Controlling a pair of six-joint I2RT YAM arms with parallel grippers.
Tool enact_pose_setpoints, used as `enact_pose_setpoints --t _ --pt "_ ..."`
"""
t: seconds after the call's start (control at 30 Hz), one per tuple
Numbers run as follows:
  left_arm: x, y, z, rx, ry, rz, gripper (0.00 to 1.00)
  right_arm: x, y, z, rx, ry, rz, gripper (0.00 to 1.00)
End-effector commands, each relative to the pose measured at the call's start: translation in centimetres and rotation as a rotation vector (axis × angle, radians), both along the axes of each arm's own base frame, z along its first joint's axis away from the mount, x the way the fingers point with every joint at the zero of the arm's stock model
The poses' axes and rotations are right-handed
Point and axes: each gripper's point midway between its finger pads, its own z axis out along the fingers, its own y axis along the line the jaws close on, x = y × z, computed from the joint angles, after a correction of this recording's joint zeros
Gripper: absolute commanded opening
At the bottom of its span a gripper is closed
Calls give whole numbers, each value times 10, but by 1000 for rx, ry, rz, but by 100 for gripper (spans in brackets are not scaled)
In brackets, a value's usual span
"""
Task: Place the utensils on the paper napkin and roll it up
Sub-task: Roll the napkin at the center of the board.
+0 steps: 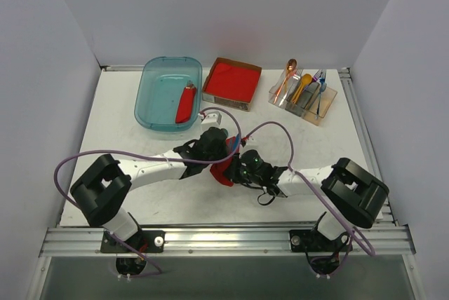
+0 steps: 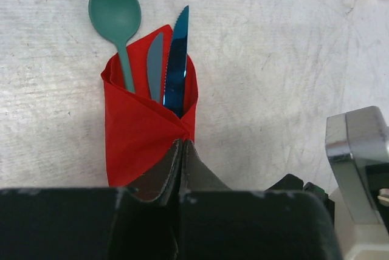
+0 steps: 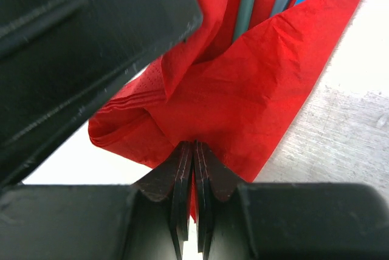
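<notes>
Red napkin (image 2: 143, 132) mid table (image 1: 168, 202), folded round spoon (image 2: 115, 14) and blue knife (image 2: 178, 59). Left gripper (image 2: 182, 146) pinched tight on lower fold; right gripper (image 3: 194, 149) clamped on napkin edge. Risk: opposing pulls tear thin paper; cutlery slips out open top. Bin (image 1: 151, 79), stack (image 1: 231, 83), caddy (image 1: 303, 100) far back, nothing obstructing.

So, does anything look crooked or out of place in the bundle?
Nothing is spilled or damaged. The red paper napkin is only a loose cone, and the teal spoon splays away from the grey knife and the blue serrated knife. One fold is crumpled in the right wrist view.
</notes>
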Motion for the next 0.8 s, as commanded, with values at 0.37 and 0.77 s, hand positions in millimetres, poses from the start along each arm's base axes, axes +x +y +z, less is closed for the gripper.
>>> enact_pose_setpoints --t 0.37,0.77 --pt "6 0 23 -46 -57 25 2 12 2 27 -1 -66 -28 8" --pt "7 1 23 -33 -60 30 2 30 -29 31 -33 -85 -131 8"
